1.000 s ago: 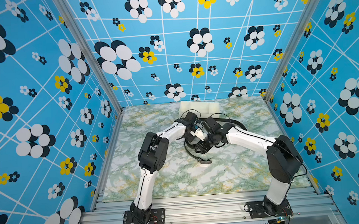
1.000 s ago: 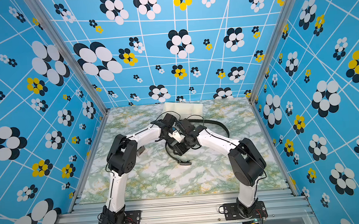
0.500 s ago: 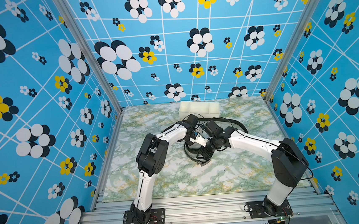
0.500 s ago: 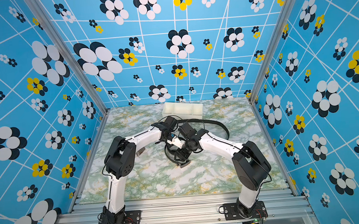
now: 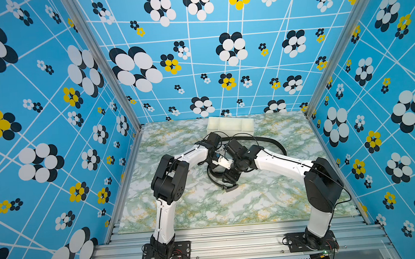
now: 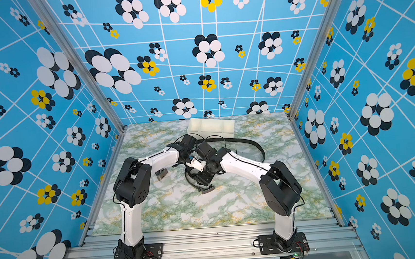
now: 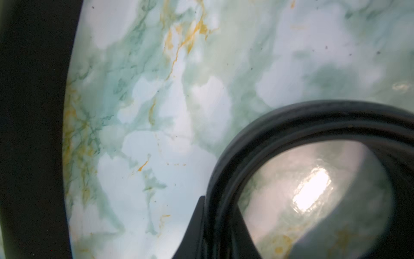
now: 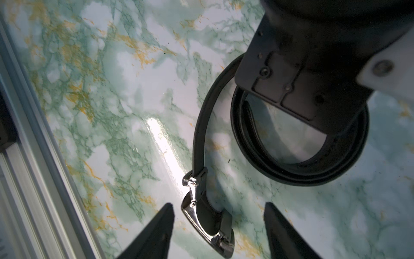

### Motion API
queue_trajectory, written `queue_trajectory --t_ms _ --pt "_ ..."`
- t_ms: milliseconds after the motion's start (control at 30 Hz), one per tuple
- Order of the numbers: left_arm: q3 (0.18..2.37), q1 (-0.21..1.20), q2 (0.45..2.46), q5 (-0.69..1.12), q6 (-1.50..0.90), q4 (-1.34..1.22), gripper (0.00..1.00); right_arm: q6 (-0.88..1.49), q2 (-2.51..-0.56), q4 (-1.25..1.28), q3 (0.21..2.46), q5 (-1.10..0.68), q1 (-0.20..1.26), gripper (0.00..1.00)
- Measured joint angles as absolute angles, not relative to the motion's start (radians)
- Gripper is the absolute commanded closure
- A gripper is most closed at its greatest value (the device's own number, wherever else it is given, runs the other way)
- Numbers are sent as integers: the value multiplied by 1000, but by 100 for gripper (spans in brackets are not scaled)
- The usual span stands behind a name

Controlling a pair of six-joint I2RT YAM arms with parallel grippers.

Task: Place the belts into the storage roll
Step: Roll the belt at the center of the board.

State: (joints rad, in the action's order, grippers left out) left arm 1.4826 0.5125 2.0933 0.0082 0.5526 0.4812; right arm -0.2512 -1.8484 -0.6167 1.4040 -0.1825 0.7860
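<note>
Blue flower-printed walls close in a green-veined marble tabletop (image 5: 257, 202). The left gripper (image 7: 220, 208) is pressed together on the wall of the coiled belt (image 8: 300, 175), one finger outside the ring and one inside. The right gripper (image 8: 218, 204) stands spread, and the belt's buckle (image 8: 201, 219) lies on the table below its fingers (image 8: 156, 235), touching neither. The buckle's long axis runs nearly along the fingers, strap end pointing away from the gripper toward the coil, so the right arm is the nearer one. The second belt (image 5: 268, 139) lies uncoiled beyond both grippers. Farther beyond, well apart, sits the storage roll (image 5: 227, 131); its compartments look empty, though the top views show them too small to be sure.
</note>
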Motion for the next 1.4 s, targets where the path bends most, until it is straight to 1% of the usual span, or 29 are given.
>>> queue_trajectory --t_ms 200,367,667,767,833,900,1167,1267,1400 --pt "1447 513 2074 12 578 452 100 -255 -1900 -608 1420 -77 841 1" --pt "1432 517 2066 12 586 438 100 -267 -1922 -537 1416 -28 888 2" --pt "1421 527 2061 -1 588 430 100 -281 -1913 -251 1269 44 901 3" --pt "1411 533 2056 -16 588 421 100 -296 -1906 -170 1225 47 904 3" --pt "1408 533 2054 -18 588 418 100 -303 -1908 -174 1227 34 902 6" --pt "1408 533 2054 -19 588 415 100 -311 -1919 -189 1242 5 900 7" --pt "1402 537 2051 -26 588 411 100 -341 -1971 -273 1320 -117 885 30" --pt "1402 539 2051 -22 588 415 100 -350 -1972 -282 1324 -126 883 40" --pt "1402 540 2049 -16 587 422 100 -364 -1973 -308 1336 -113 883 42"
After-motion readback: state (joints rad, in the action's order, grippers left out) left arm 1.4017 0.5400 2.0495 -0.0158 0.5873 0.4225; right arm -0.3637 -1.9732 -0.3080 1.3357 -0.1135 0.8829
